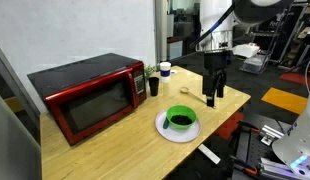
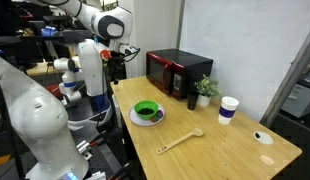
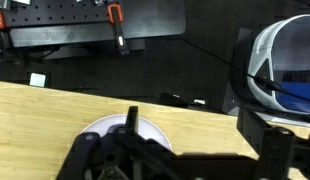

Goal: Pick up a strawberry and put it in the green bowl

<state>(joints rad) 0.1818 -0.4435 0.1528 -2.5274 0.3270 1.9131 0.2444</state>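
The green bowl (image 1: pixel 180 120) stands on a flat white plate (image 1: pixel 165 131) near the table's front edge; it also shows in an exterior view (image 2: pixel 146 110). My gripper (image 1: pixel 214 96) hangs above the table beside the plate, open and empty. In the wrist view its two fingers (image 3: pixel 193 122) are spread wide over bare wood, with the plate's rim (image 3: pixel 107 128) at the left finger. In an exterior view the gripper (image 2: pixel 117 66) is dark against the background. I cannot make out a strawberry in any view.
A red microwave (image 1: pixel 87 94) fills the table's far side. A potted plant (image 1: pixel 153 84) and a white cup (image 1: pixel 165 69) stand next to it. A pale wooden spoon (image 2: pixel 181 140) lies on the table, and a small white dish (image 2: pixel 263 137) sits at one corner.
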